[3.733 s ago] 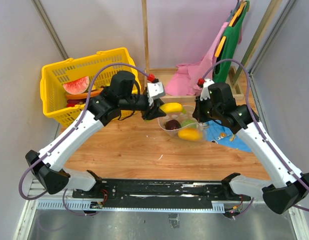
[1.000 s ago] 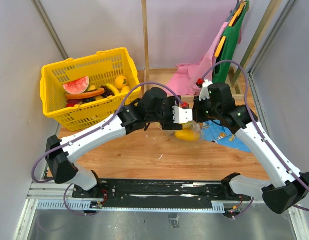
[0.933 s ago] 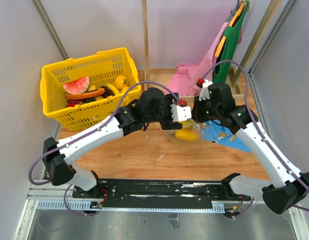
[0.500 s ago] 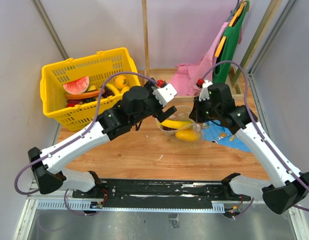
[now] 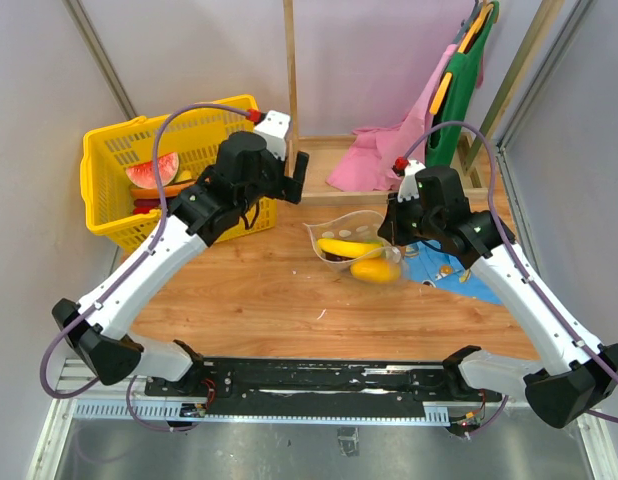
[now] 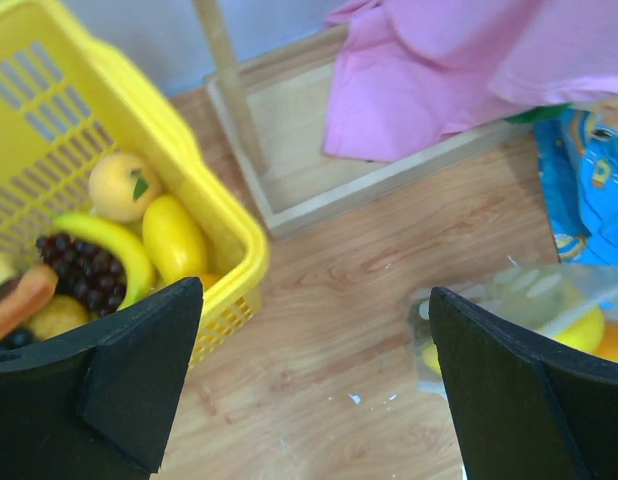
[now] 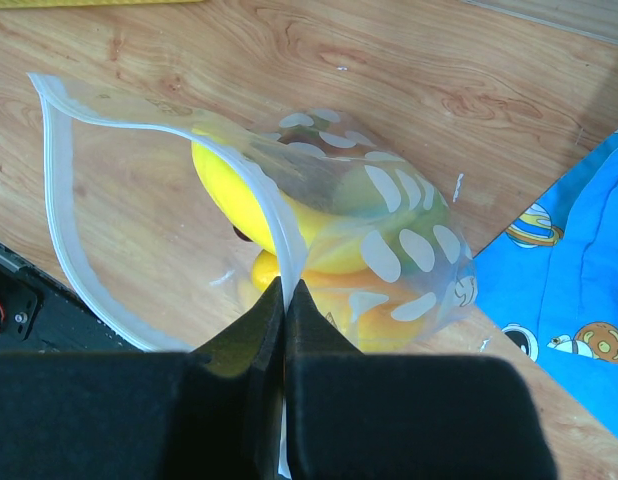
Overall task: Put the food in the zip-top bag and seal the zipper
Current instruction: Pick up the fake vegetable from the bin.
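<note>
Mid-table, the right gripper [image 7: 285, 300] pinches the rim of the clear, white-dotted plastic zip-top bag [image 5: 361, 230], its thin white zipper strip [image 7: 55, 190] gaping toward nine o'clock. A yellow toy banana [image 5: 347, 247] and a yellow-orange toy pepper [image 5: 377, 269] lie inside. The left gripper [image 5: 295, 178], fingers spread wide, hangs at ten o'clock from the bag, beside the yellow plastic basket [image 5: 109, 150].

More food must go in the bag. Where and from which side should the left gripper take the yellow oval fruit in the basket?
Come straight down with the open left gripper and pinch the yellow oval fruit across its narrow middle. It lies flat, banana along one side, basket wall near the other, so sideways approaches look blocked.
</note>
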Robot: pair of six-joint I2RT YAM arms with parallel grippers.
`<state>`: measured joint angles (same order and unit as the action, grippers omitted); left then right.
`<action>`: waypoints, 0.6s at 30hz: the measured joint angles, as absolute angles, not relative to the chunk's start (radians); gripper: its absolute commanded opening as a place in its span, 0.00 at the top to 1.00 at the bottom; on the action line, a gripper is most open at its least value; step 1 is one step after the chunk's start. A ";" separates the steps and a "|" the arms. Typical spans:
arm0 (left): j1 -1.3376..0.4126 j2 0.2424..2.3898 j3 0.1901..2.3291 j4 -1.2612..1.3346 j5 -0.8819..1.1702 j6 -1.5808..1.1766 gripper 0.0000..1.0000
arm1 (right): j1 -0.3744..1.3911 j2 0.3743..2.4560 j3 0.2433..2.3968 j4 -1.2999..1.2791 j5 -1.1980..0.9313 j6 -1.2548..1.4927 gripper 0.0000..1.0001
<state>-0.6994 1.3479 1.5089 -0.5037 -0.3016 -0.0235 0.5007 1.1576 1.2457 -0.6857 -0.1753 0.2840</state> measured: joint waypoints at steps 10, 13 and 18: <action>-0.469 1.410 1.588 -0.646 -0.276 -0.221 0.03 | 0.501 1.158 1.243 -0.685 -0.174 0.282 0.99; -0.391 1.427 1.591 -0.674 -0.233 -0.268 0.05 | 0.501 1.157 1.238 -0.683 -0.173 0.278 0.99; -0.214 1.495 1.622 -0.717 -0.133 -0.331 0.09 | 0.501 1.157 1.234 -0.681 -0.172 0.273 0.99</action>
<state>-0.2142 1.4952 1.6218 -0.7174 -0.1333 -0.3313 0.5007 1.1568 1.2335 -0.6807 -0.1719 0.2733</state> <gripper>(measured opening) 0.919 0.011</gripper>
